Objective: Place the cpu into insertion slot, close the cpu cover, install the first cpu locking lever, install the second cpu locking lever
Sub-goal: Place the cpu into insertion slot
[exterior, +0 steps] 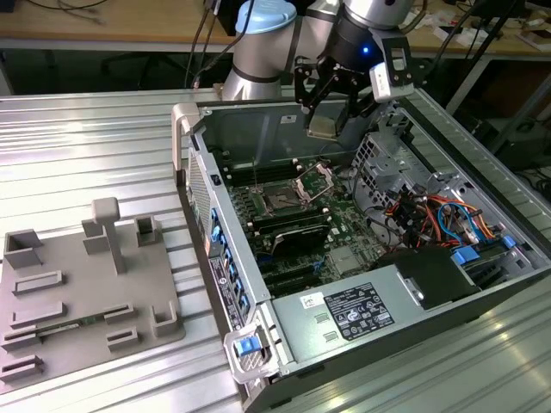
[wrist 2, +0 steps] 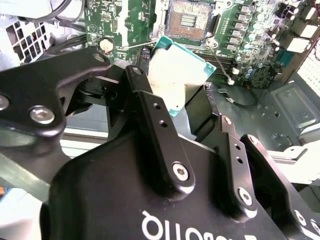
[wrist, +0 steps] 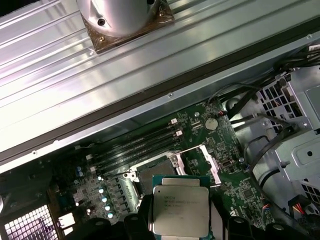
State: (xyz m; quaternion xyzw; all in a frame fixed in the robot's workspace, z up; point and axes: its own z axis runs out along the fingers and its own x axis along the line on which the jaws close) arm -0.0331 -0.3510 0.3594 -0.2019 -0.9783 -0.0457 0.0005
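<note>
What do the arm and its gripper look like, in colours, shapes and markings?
The arm is silver-grey round tubing with a light blue cap on one joint and a small blue light near the wrist. The gripper is black, built of jointed links with silver screws, with white lettering on its body.

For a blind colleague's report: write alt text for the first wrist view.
The gripper holds the cpu, metal top toward the camera, over a motherboard inside a computer case. The socket lies open, with the cpu cover raised.
</note>
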